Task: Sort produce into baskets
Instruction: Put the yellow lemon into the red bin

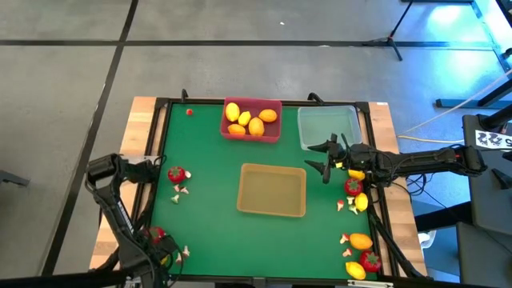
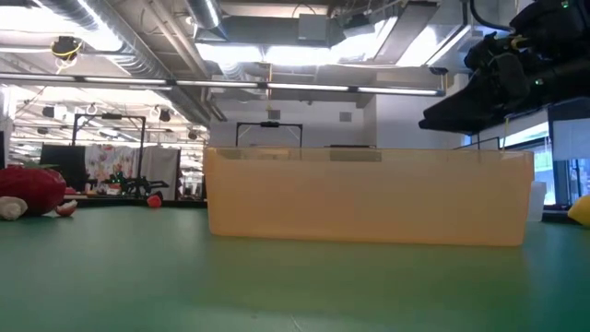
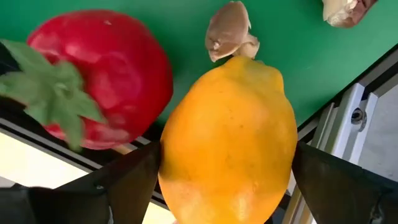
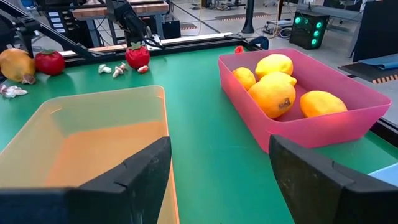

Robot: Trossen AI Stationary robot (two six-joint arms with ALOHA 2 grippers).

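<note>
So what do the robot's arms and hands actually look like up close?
Both arms are dark, nearly black, built from slim jointed segments with cables running along them. The right hand ends in two thin black prongs. The left hand shows two flat, wedge-shaped dark fingers. No markings are readable.

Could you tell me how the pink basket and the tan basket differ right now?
The pink basket holds several yellow and orange lemons; the tan basket is empty. The pink basket sits at the far edge of the green mat; the tan basket sits near the middle. The pink one looks opaque, the tan one translucent. Both are shallow, rectangular and upright.
</note>
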